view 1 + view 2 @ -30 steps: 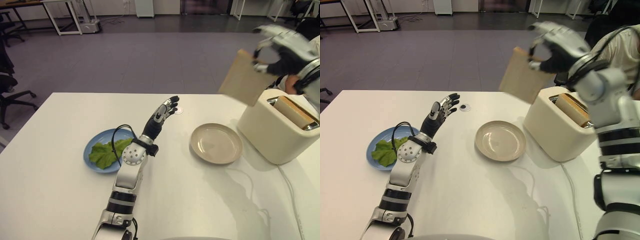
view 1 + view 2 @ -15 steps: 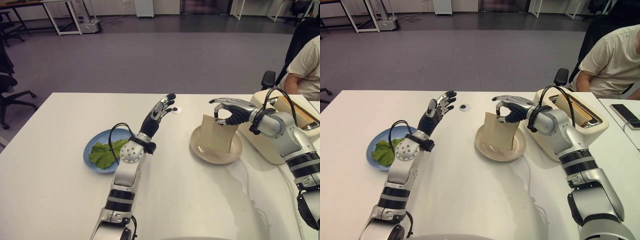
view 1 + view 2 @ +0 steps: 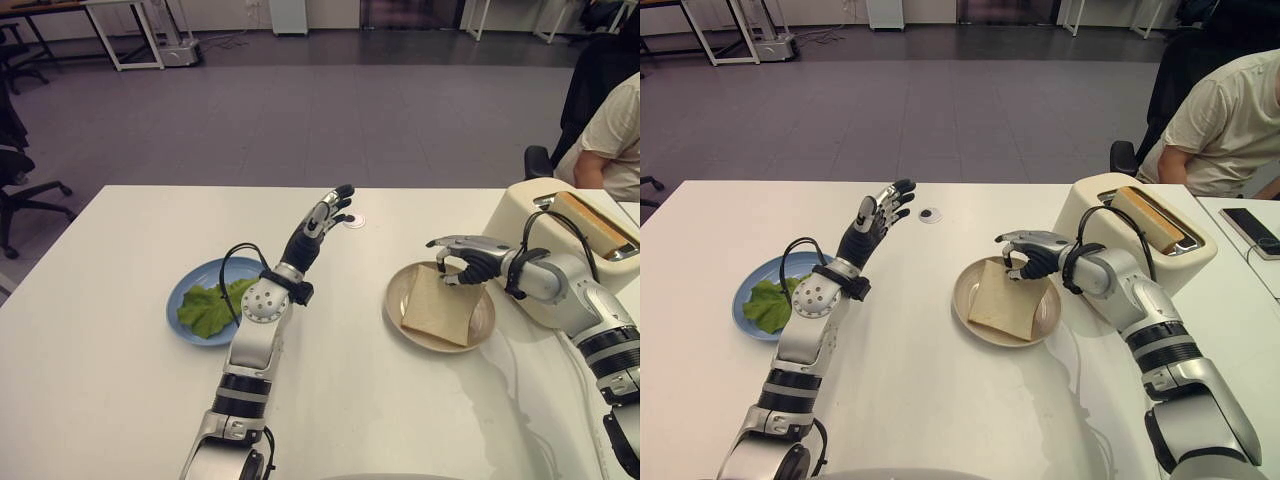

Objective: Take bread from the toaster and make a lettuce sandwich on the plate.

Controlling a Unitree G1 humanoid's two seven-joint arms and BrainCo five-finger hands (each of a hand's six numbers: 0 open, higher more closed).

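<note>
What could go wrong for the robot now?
1. The right robot hand sits at the far edge of the bread slice; lifting away could drag it off the plate.
2. The second slice sticks out of the toaster beside that arm; a swing might bump it.
3. The lettuce looks floppy and could slip from a robot hand when picked up.

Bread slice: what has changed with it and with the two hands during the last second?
The right hand carried the bread slice from above the toaster down onto the beige plate, where it is still tilted, its far edge up at the fingers; whether the hand has let go cannot be seen. The left hand, the lettuce and the second slice in the toaster stayed.
</note>
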